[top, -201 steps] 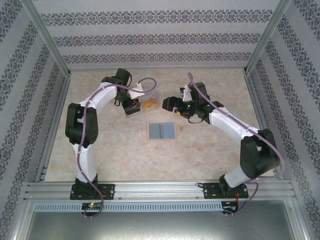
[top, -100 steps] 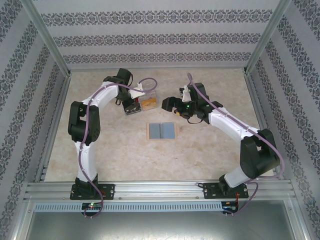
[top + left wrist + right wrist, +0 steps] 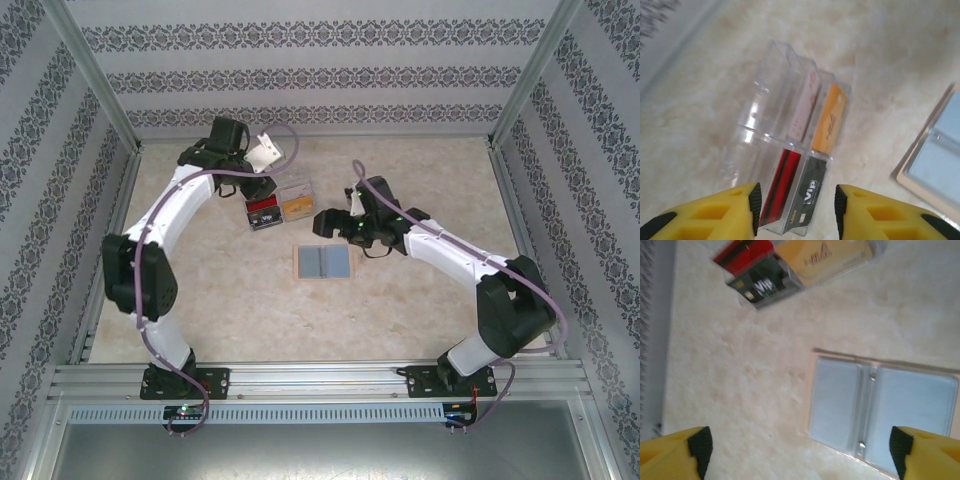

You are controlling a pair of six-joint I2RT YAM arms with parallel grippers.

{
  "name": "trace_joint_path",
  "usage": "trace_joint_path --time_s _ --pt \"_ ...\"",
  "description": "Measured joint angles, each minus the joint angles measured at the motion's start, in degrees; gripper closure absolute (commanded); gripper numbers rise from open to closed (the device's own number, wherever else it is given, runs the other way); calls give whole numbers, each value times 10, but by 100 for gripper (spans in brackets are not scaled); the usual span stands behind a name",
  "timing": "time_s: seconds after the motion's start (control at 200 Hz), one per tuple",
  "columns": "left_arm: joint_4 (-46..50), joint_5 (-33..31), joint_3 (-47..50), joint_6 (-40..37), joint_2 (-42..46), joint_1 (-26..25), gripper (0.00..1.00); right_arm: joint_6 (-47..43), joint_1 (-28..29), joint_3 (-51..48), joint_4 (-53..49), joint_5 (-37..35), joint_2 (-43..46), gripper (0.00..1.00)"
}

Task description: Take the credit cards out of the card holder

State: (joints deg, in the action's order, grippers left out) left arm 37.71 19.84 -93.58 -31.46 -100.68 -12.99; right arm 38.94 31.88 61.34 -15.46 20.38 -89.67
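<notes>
My left fingers stand moderately apart with nothing between them, hanging over the clear box towards the far side of the bench. My right fingers are spread wide and empty above the card holder. The card holder lies open and flat near the middle of the bench, on the near side of the box and apart from it.

My left wrist view lets me count four cards slotted in the box's compartments: a pale card, an orange card, a red card and a grey card marked VIP. The same view catches one corner of the card holder at its right edge. My right wrist view gives three of them, red, grey and orange. It also shows the card holder's two blue-grey panels with a metal spine between them. From above the box reads as one red patch and one orange. There is one box and one card holder.
</notes>
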Motion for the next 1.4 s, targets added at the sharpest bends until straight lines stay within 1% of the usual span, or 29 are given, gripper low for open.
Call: trace_joint_path --time_s 0.095,0.13,0.24,0.275,0.37,0.415,0.495,0.649,0.804,0.864,0.994,1.064,1.179,1.244,1.294,1.344,1.399 --pt "-47 -34 36 81 43 0 33 -5 33 15 -30 -38 -36 25" --pt "-64 -51 52 113 56 0 28 -6 43 22 -39 -50 -51 27" --pt "-93 -117 100 214 80 0 19 -16 74 49 -70 -88 -97 29" --pt "-99 -140 113 244 84 0 10 -19 82 58 -79 -100 -109 30" --pt "-111 -183 152 314 99 0 0 -28 102 89 -106 -133 -141 33" --pt "-118 -198 175 342 112 1 0 -35 109 104 -118 -149 -155 36" --pt "-133 -216 217 385 140 5 1 -44 118 120 -133 -172 -174 36" --pt "-152 -226 275 462 191 15 0 -59 122 126 -158 -196 -197 37" --pt "-164 -188 311 534 213 19 0 -64 118 126 -171 -205 -217 40" --pt "-172 -163 327 567 214 19 0 -66 116 126 -171 -205 -217 45" --pt "-221 -92 387 647 213 19 0 -68 108 125 -171 -204 -217 50" --pt "-240 -52 412 686 206 19 0 -68 105 123 -170 -204 -217 51" --pt "-261 4 425 731 180 16 1 -68 103 120 -166 -204 -217 51" --pt "-269 26 426 751 168 10 4 -68 103 115 -161 -204 -215 51" --pt "-272 44 426 764 159 2 8 -68 103 111 -156 -204 -212 51" --pt "-274 59 426 775 151 -8 15 -68 103 108 -152 -204 -210 51" --pt "-280 73 428 787 141 -23 19 -68 103 105 -148 -203 -209 51"
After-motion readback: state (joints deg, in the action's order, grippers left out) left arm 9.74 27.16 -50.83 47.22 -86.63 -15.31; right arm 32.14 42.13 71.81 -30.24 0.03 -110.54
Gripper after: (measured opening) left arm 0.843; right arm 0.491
